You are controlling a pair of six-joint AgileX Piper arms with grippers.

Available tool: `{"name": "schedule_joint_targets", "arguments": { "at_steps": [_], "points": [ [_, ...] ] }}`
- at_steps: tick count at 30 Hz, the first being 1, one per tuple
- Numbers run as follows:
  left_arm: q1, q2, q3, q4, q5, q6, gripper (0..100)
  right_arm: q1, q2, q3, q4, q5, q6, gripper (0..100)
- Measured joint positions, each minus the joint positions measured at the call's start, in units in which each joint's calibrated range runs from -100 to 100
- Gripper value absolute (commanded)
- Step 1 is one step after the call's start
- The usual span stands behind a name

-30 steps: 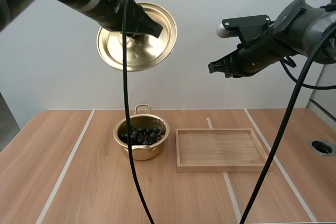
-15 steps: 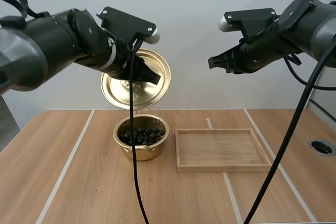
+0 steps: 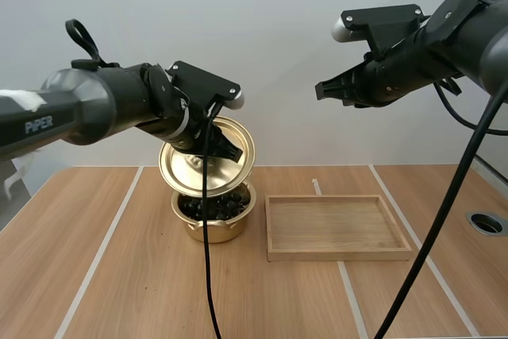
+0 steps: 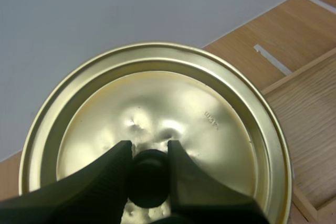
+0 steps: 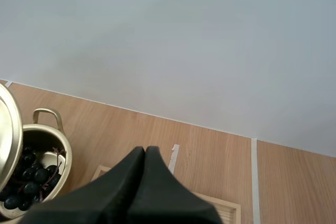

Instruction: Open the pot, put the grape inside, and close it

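Round gold metal lid (image 3: 189,171) hangs tilted just above the gold metal pot (image 3: 213,229), which sits on the wooden table (image 3: 119,275) left of the shallow wooden tray (image 3: 333,254). Dark grape bunch (image 3: 216,206) is already inside. Left gripper (image 4: 148,151) pinches the lid's black knob (image 4: 148,179). To close cleanly I'd level the lid, centre it on the rim, lower it straight and release once seated. Right gripper (image 3: 321,90) has its fingers pressed together, high and clear.

You had one pot (image 3: 213,226), one lid (image 3: 205,171), one bunch of grapes (image 3: 214,206), one tray (image 3: 333,226) and one table (image 3: 119,275). You also had two grippers to count: the left gripper (image 3: 228,150) and the right gripper (image 3: 321,90).
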Motion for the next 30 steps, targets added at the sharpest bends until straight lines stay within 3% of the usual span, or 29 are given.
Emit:
{"name": "schedule_joint_targets", "arguments": {
  "at_steps": [9, 30],
  "points": [
    [0.00, 8.9, 0.0, 0.0, -0.9, 0.6, 0, 0.0, 0.0, 0.0, 0.0, 0.5, 0.0, 0],
    [0.00, 15.4, -0.1, 0.0, -3.5, 1.9, 0, -0.1, 0.0, 0.0, 0.0, 0.7, 0.0, 0]
  ]
}}
